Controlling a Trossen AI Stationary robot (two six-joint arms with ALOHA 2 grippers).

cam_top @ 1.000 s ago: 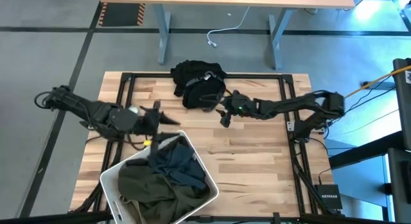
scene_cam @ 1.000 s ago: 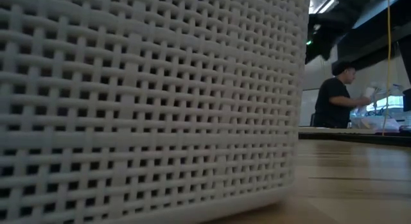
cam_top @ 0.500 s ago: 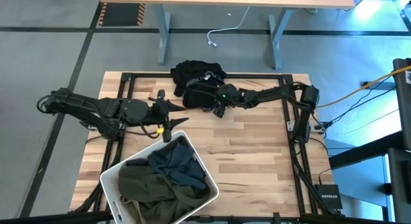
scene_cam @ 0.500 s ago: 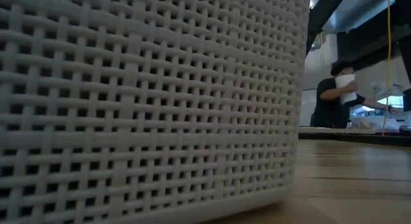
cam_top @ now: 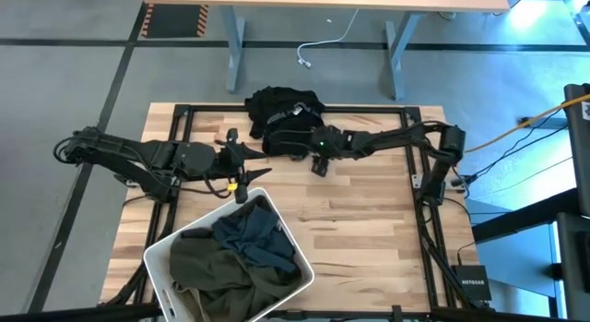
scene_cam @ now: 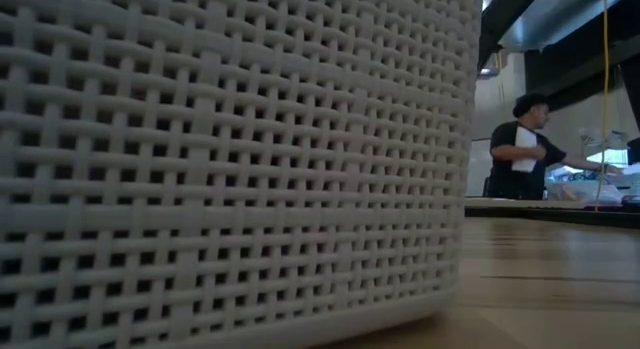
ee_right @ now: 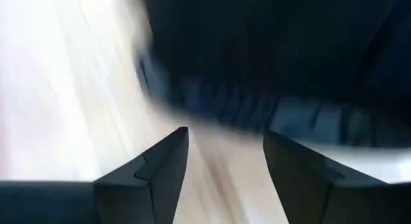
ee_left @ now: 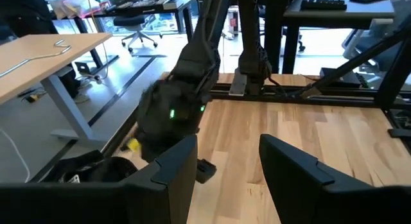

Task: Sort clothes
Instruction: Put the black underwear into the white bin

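A pile of black clothes (cam_top: 281, 119) lies on the wooden table at its far middle. My right gripper (cam_top: 315, 160) is open at the pile's near right edge. In the right wrist view (ee_right: 225, 131) its fingers stand just short of a dark garment's hem (ee_right: 257, 115); I cannot tell whether they touch it. My left gripper (cam_top: 243, 170) is open and empty, above the far corner of the white bin (cam_top: 277, 211). An olive-khaki garment (cam_top: 207, 271) and a dark blue one (cam_top: 253, 234) lie in the bin. No pale pink garment is in view.
The bin's woven wall (scene_cam: 230, 159) fills most of the low view. Bare wood (cam_top: 369, 230) lies at the table's right and near right. A desk (cam_top: 323, 1) stands beyond the far edge. A person (scene_cam: 520, 149) stands in the room behind.
My right gripper has gone down at the near edge of the black pile. My left gripper has gone a little toward the table's far side, over the bin's far corner. The clothes have not moved.
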